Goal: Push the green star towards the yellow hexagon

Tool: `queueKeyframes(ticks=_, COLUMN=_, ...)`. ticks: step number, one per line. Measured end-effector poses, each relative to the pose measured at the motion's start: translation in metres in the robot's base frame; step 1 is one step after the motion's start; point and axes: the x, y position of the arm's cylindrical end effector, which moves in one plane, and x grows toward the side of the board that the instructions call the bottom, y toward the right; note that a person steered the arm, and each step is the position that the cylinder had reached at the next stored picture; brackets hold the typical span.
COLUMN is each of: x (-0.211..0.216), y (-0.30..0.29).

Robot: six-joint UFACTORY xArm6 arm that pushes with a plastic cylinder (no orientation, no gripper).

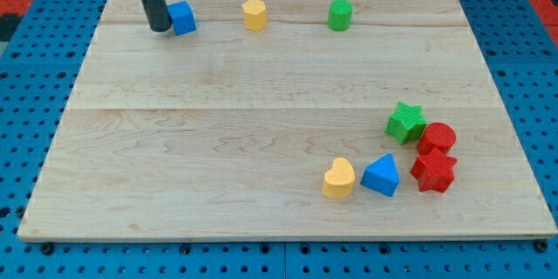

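A: What's the setting?

B: A pale wooden board [218,139] on a blue perforated table [26,70]. Taking the green star [405,122] as landmark: nearest the view's bottom sit a yellow heart [338,179] and a blue triangle [381,175], below and left of it. A red star [433,173] and a red cylinder [437,138] crowd its lower right, the cylinder touching or nearly so.

A: And the star itself?

B: It lies flat at the view's right, with no real long axis.

A: Farther off?

B: Well up and left stand a green cylinder [339,15], the yellow hexagon [254,14] and a blue cube [182,17]. My tip [159,29] touches that cube's left side, far from the star. It is a bare rod, no fingers to open. I judge it must circle to the star's lower right.
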Motion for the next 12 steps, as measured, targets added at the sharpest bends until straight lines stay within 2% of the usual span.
queueKeyframes(ticks=1, x=0.049, y=0.007)
queueKeyframes(ticks=2, x=0.141, y=0.053)
queueKeyframes(ticks=3, x=0.150, y=0.165)
queueKeyframes(ticks=4, x=0.135, y=0.284)
queueKeyframes(ticks=5, x=0.152, y=0.382)
queueKeyframes(ticks=6, x=0.215, y=0.424)
queueKeyframes(ticks=7, x=0.234, y=0.414)
queueKeyframes(ticks=9, x=0.142, y=0.290)
queueKeyframes(ticks=10, x=0.117, y=0.242)
queueKeyframes(ticks=12, x=0.153, y=0.237)
